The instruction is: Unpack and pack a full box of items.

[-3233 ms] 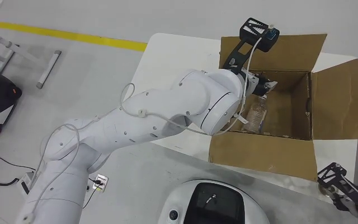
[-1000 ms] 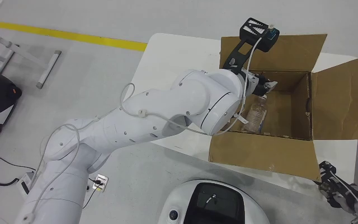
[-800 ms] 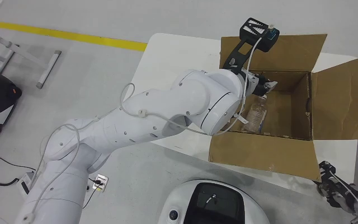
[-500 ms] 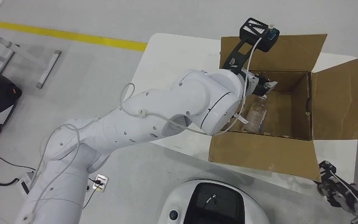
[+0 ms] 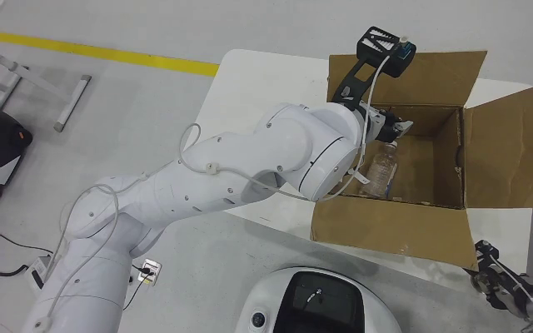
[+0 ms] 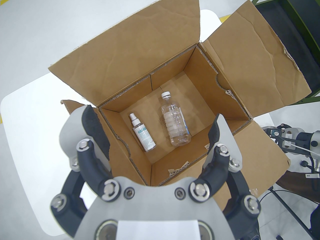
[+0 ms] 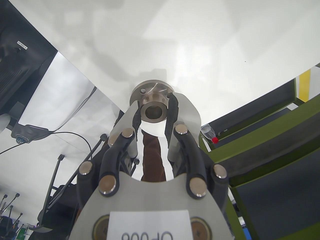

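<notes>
1. The left pincer (image 6: 153, 117) hangs over the open cardboard box (image 6: 172, 73) with its fingers spread wide and nothing between them.
2. Below it, on the box floor, lie a clear plastic bottle (image 6: 175, 126) and a small spray bottle (image 6: 142, 132), side by side but apart, caps pointing the same way.
3. The right pincer (image 7: 155, 102) is closing on a flanged metal sleeve (image 7: 151, 88), close against the white worktop (image 7: 200, 38) near its edge, beyond the box's near corner. I cannot tell whether the sleeve touches the surface.
4. This looks like the unpacking step, with two items left to lift out.
5. The next move probably calls for the left pincer to go straight down between the box walls, set its fingers across one bottle's body, then close. The flaps and side walls leave little room.
6. Against the earliest top view, the left arm is unchanged, while the right pincer has moved only a little. It has barely shifted over the last second.
</notes>
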